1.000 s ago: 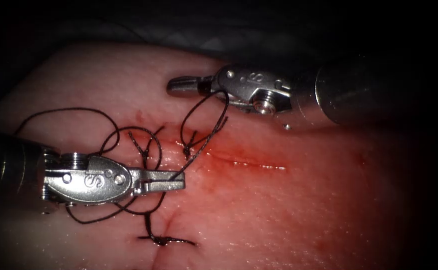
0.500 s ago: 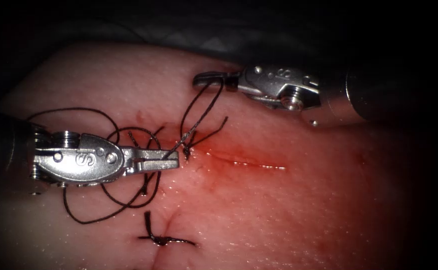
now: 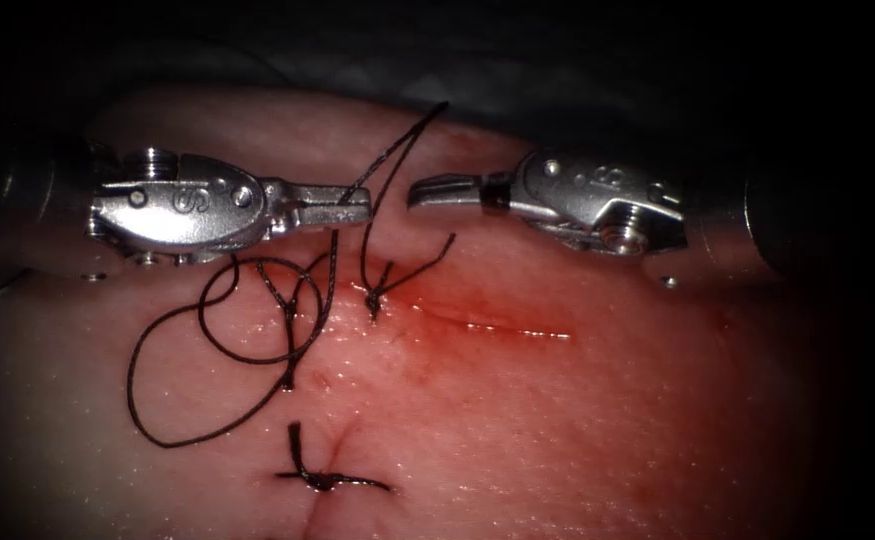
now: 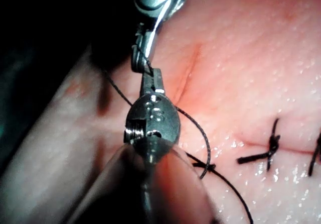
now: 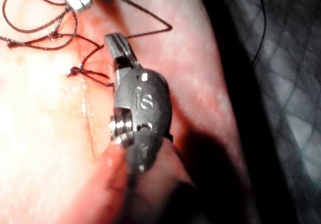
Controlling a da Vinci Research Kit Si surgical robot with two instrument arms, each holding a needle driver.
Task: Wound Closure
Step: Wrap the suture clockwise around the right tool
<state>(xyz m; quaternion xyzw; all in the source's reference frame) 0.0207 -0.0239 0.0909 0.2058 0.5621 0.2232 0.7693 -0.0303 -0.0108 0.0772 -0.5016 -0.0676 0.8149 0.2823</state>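
Note:
My left tool (image 3: 357,205) is over the tissue (image 3: 597,420) left of the cut (image 3: 497,325), jaws shut on the dark thread (image 3: 366,241). That thread rises from a knotted stitch (image 3: 372,297) on the cut. A fold of the thread sticks up past the jaws. My right tool (image 3: 422,192) faces it from the right, a short gap away, jaws slightly open and holding nothing. The left wrist view has the left tool (image 4: 150,81) gripping thread, and the right wrist view has the right tool (image 5: 116,42) beside the knot (image 5: 75,72).
Slack thread lies in loops (image 3: 172,335) on the tissue left of the cut. A finished stitch (image 3: 327,481) with cut ends sits nearer the front. Red fluid (image 3: 457,300) stains the tissue around the cut. Dark cloth (image 5: 281,83) borders the tissue's far edge.
The left tool has risen toward the far side, drawing its thread up from the knot. The right tool has backed off to the right and let go of the thread.

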